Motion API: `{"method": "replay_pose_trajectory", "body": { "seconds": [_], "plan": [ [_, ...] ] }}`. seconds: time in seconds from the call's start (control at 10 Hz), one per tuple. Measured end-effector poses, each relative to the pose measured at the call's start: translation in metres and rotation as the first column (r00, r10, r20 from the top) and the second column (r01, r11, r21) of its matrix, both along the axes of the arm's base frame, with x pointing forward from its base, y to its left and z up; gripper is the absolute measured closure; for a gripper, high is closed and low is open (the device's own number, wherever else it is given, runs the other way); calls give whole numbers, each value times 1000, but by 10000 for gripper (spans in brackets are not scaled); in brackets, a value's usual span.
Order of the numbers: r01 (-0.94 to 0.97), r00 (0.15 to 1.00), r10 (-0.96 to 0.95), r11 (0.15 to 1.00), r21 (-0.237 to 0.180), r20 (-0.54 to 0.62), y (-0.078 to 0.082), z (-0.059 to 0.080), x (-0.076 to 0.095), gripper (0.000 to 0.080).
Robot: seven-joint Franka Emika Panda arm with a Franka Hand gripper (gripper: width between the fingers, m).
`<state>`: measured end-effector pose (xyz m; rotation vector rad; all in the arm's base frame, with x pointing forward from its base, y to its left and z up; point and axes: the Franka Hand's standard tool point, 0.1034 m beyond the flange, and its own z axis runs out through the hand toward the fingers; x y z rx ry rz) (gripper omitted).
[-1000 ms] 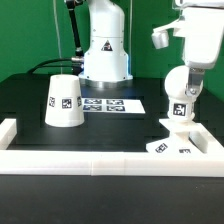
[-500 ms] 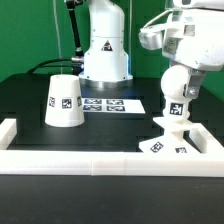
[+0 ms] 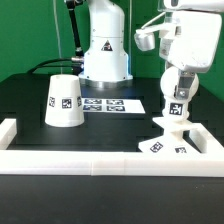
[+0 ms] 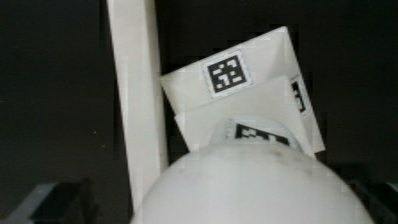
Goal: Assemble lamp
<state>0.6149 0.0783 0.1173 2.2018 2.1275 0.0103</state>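
Pinches round bulb (image 3: 176, 84) between jaws of gripper (image 3: 181, 96), stem down on angular base (image 3: 168, 142) at the exterior view's right, just behind white front rail (image 3: 100, 160). Shows shade (image 3: 65, 103) standing wide end down at the exterior view's left, beside marker board (image 3: 112, 104).

Pincer (image 3: 178, 93) pointing down, fingers clamped around bulb (image 3: 177, 107).

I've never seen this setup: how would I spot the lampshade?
Start at the big white robot pedestal at the back. In front, toward the exterior view's left, stands the shade. It alone is a cut-off cone, beside the flat marker board.
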Motion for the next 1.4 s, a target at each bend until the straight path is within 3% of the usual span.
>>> {"method": "replay_pose_trajectory", "body": {
  "seconds": [0.1,0.6,0.8,1.1,1.4],
  "plan": [
    [0,1000,0,1000,0,0,0,0,0,214],
    [38,999,-38,999,2,1,0,0,0,227],
    [190,982,-190,982,15,8,-2,0,0,227],
    [472,881,-473,881,37,14,0,-1,-2,225],
    [705,707,-707,706,63,17,6,-2,-2,225]
  ]
}}
